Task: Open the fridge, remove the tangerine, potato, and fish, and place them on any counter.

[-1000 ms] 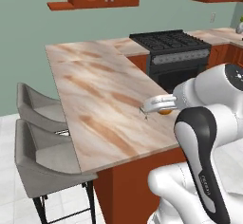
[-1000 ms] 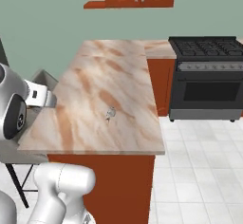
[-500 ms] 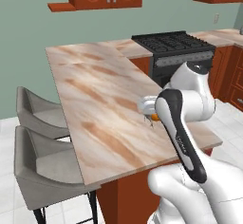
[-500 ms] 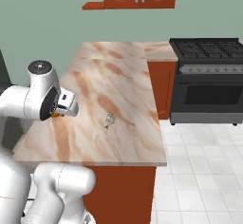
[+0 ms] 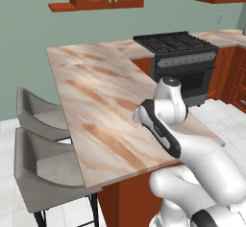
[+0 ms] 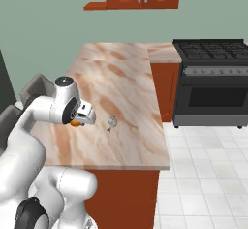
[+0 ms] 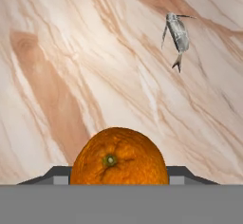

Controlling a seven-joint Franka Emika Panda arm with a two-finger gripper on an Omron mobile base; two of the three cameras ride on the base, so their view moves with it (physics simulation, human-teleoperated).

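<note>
The claw [image 6: 77, 120] grips the tangerine [image 7: 119, 156] over the counter [image 6: 131, 85], fish [image 7: 178, 33] nearby.

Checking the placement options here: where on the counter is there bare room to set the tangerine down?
The gripper holds the tangerine above the counter. The fish lies a little way off, so that spot is clear. Bare stone runs from the fish toward the stove, and along the stools' edge.
</note>
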